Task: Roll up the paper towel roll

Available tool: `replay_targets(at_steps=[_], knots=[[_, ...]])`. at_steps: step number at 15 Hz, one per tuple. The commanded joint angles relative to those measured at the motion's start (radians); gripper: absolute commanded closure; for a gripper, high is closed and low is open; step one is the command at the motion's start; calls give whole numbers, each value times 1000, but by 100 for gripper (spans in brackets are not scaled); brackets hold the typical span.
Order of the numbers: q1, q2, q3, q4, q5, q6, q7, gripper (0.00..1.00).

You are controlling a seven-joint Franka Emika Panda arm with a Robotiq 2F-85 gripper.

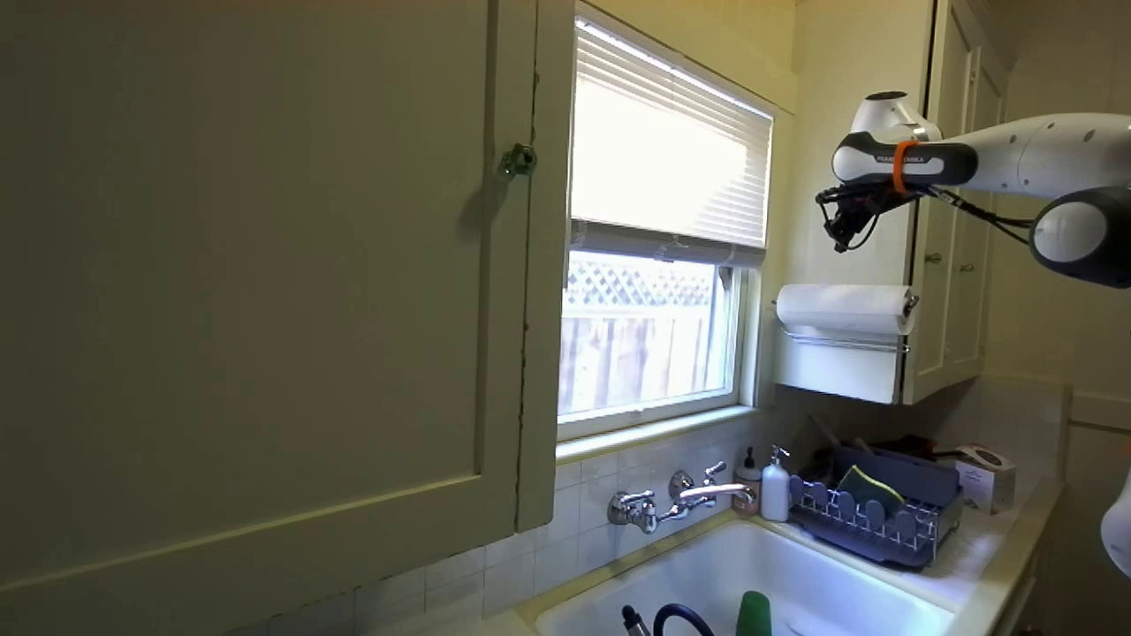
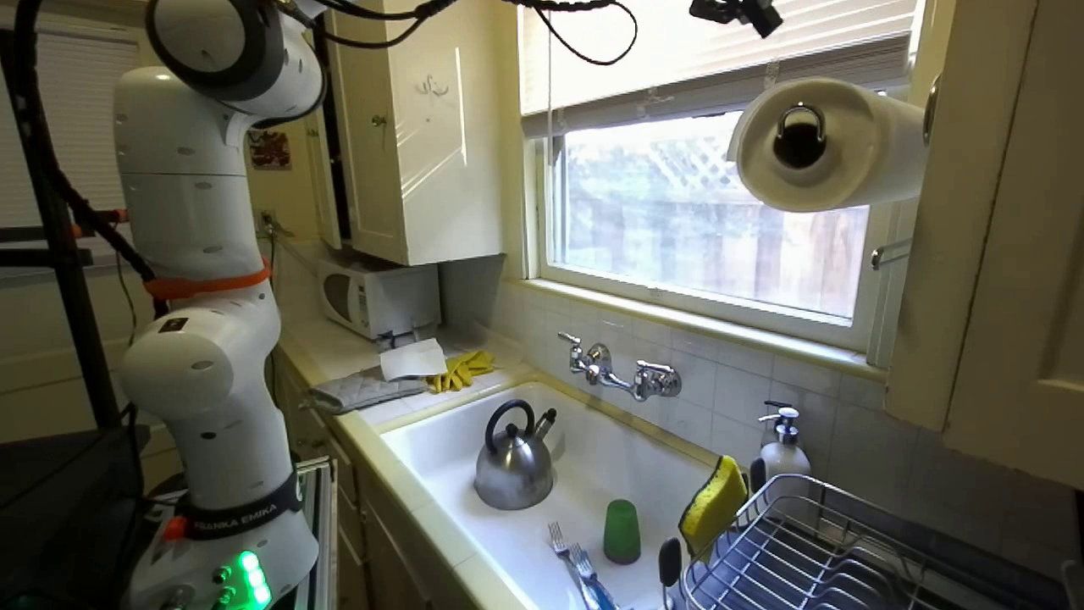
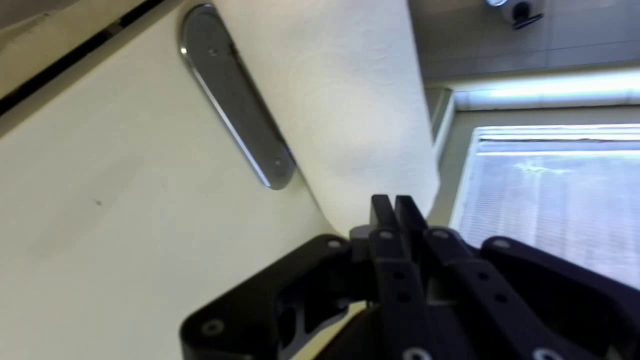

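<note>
Presumably to spin freely, paper towel roll (image 1: pixel 844 309) hangs on cabinet (image 1: pixel 947 322), gripper (image 1: pixel 840 246) above, in an exterior view. In an exterior view, wire loop (image 2: pixel 800 107) sits in its hollow end. Wrist view: fingers (image 3: pixel 383 215) clenched, nothing between, likely for nudging.

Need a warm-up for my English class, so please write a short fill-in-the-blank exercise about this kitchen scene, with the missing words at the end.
1. In an exterior view, the jaws appear ____ the paper towel roll.
2. The kettle stands in the white kitchen ____.
3. The color of the cup is ____.
4. The blind covers the upper part of the ____.

Missing words: above; sink; green; window.
</note>
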Motion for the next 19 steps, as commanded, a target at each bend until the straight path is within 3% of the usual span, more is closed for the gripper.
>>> replay_targets(at_steps=[1, 9, 14, 15, 19], knots=[[29, -115, 28, -115, 115, -107, -64, 60], [39, -222, 8, -296, 330, -328, -207, 2], [46, -226, -22, -369, 445, -436, -352, 0], [37, -194, -5, -313, 395, -396, -290, 0], [37, -198, -10, -341, 419, -415, -329, 0]])
